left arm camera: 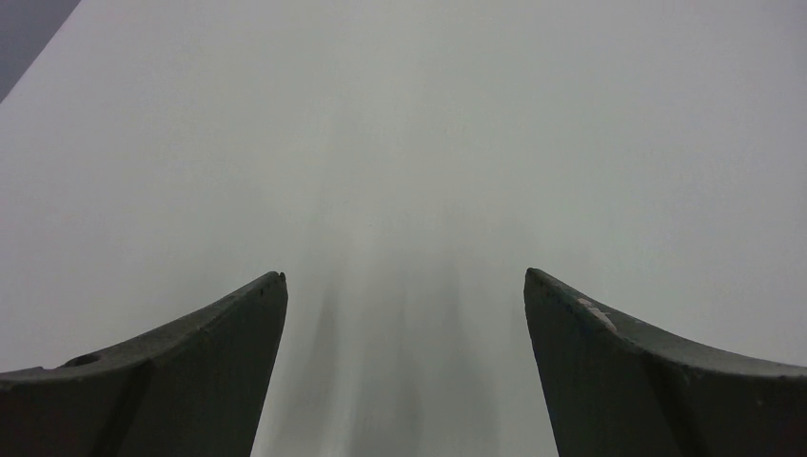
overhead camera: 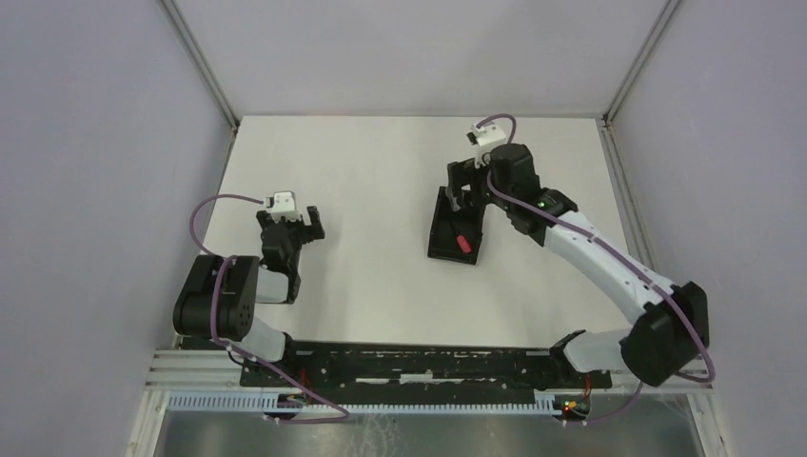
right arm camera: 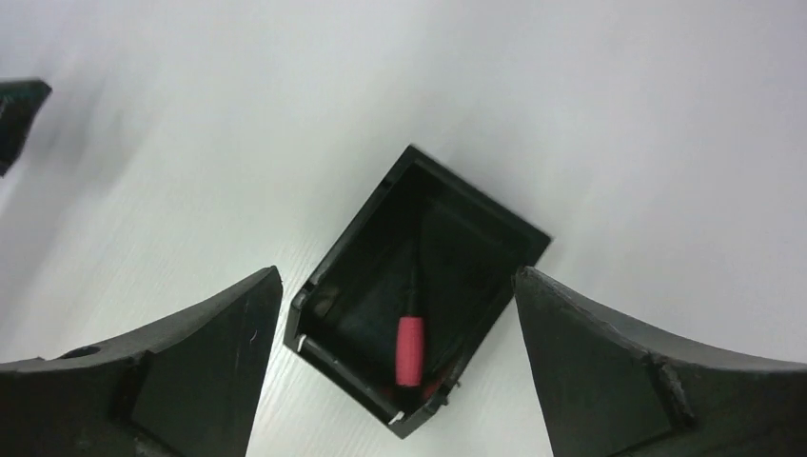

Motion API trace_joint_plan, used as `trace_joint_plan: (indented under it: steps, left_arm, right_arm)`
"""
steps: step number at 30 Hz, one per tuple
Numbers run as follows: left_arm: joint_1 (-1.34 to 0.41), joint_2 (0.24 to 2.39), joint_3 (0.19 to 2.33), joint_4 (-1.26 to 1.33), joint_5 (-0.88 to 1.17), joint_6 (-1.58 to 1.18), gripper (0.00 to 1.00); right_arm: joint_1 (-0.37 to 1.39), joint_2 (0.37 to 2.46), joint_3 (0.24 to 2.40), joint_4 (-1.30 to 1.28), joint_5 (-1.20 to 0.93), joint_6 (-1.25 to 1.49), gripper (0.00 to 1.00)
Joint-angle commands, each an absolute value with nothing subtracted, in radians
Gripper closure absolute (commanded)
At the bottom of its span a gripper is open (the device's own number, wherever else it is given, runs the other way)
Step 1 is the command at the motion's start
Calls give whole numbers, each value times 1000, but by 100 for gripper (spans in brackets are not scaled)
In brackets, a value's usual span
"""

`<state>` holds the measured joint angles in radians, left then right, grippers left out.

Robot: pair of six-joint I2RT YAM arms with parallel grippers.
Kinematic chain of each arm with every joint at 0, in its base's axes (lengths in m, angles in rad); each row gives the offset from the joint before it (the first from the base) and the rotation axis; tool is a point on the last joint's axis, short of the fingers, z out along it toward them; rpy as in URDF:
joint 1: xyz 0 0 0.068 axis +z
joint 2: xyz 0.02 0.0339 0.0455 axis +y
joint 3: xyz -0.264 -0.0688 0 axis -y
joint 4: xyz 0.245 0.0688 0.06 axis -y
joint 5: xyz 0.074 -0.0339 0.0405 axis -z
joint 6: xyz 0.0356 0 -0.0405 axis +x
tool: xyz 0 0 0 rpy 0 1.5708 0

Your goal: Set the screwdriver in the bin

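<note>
The black bin (overhead camera: 441, 238) sits on the white table right of centre. The screwdriver (overhead camera: 463, 244) lies inside it, its red handle at the bin's near end. In the right wrist view the bin (right arm camera: 362, 249) lies below and between my fingers, with the screwdriver (right arm camera: 409, 349) on its floor, its thin shaft pointing away. My right gripper (overhead camera: 464, 193) hangs open and empty over the bin's far end; it also shows in the right wrist view (right arm camera: 400, 274). My left gripper (overhead camera: 290, 226) is open and empty over bare table at the left, and it shows in the left wrist view (left arm camera: 404, 276).
Grey walls with metal corner posts (overhead camera: 200, 62) enclose the table on three sides. The left gripper's fingertip (right arm camera: 17, 109) shows at the left edge of the right wrist view. A black rail (overhead camera: 419, 367) runs along the near edge.
</note>
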<state>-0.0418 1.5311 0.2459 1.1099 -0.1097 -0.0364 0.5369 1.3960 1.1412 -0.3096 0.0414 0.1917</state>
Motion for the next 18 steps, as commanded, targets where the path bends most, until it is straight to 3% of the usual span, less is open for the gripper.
trace_joint_plan:
  steps: [1,4,10,18]
  left_arm:
    - [-44,1536,250,1162,-112,-20,0]
    - [-45,1536,250,1162,-112,-20,0]
    - [-44,1535,250,1162,-112,-20,0]
    - [-45,1535,250,1162,-112,-20,0]
  right_arm:
    - [541,1205,1037,-153,249,71,2]
    - [537,1068,855,-11,402,22,2]
    - [537,847,431,343,512,-88,2]
    - [535,776,82,608,592,-63,2]
